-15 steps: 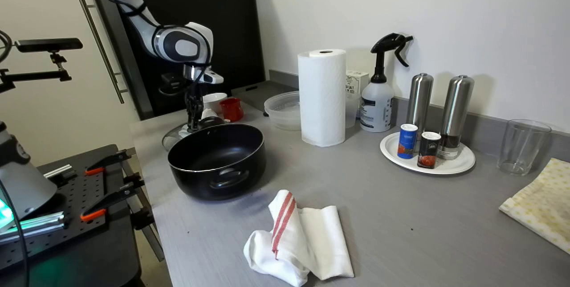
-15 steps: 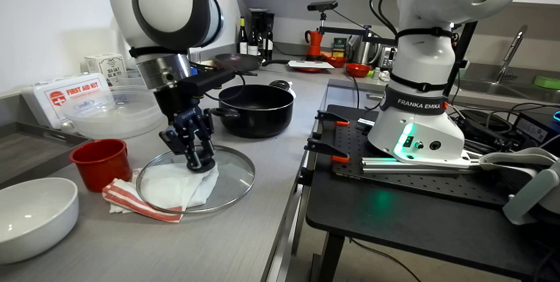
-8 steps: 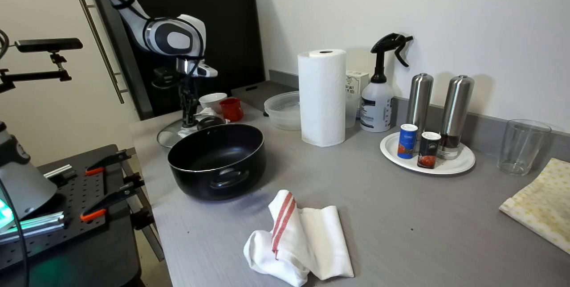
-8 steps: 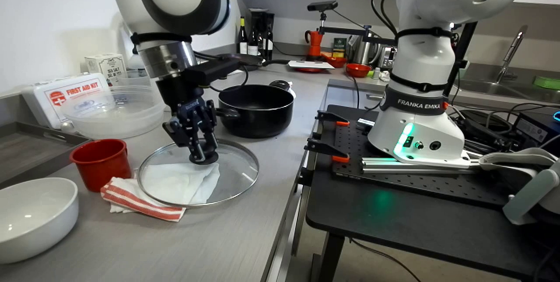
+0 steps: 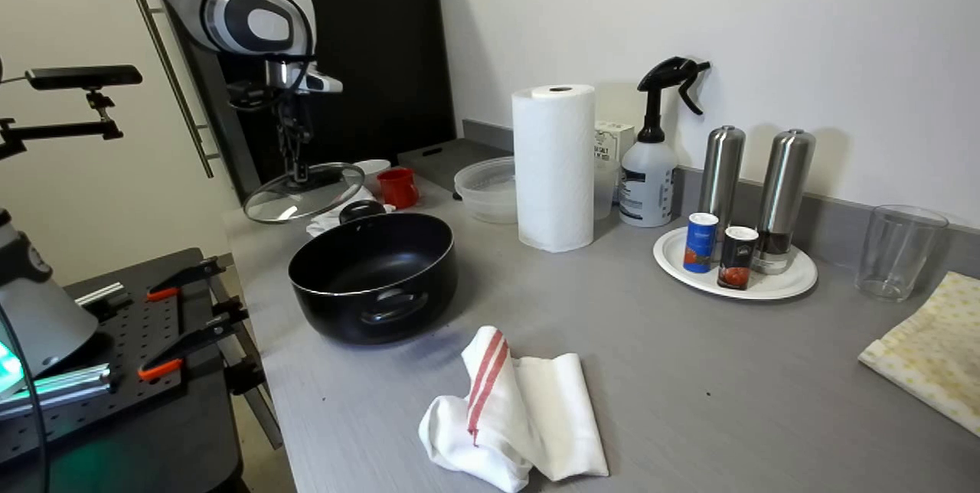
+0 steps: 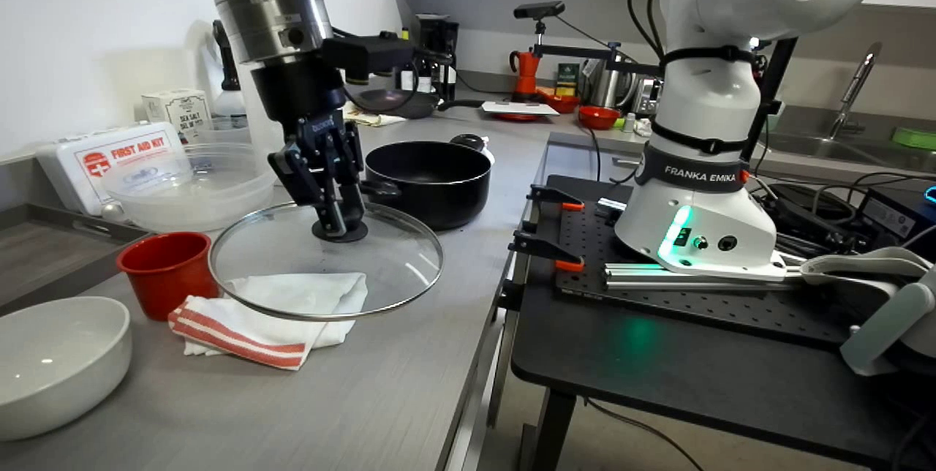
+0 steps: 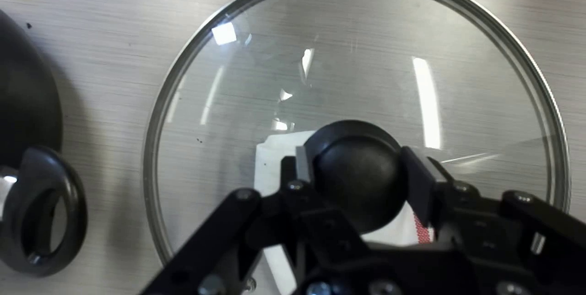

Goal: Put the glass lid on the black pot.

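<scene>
Table (image 6: 380, 390): flat and hard-looking; by it no fall would be cushioned.

Black pot (image 6: 435, 208): uncovered, stood upright on the table. Its mouth looks rigid, so a slow, level landing is called for.

Glass lid (image 6: 329, 259): held raised above the table, near the pot but apart from it, and seemingly a little tilted; the pot is found at two o'clock from it in an exterior view, at nine o'clock in the wrist view. It is judged stiff, moderately heavy, smooth and breakable; edge knocks are to be avoided.

White cloth (image 6: 281, 339): laid on the table beneath the lid; soft.

Tool (image 7: 356, 164): clamped on the lid's centre, its fingers (image 7: 303, 164) pressed in from nine and three o'clock in the wrist view.

Side handle (image 7: 73, 212): seen at eight o'clock from the lid there; to be cleared before lowering.

Knob (image 7: 359, 185): well suited as the place of hold. Rounded and smooth-looking, it could be swivelled or tipped by the lid's weight if the squeeze were eased.
</scene>
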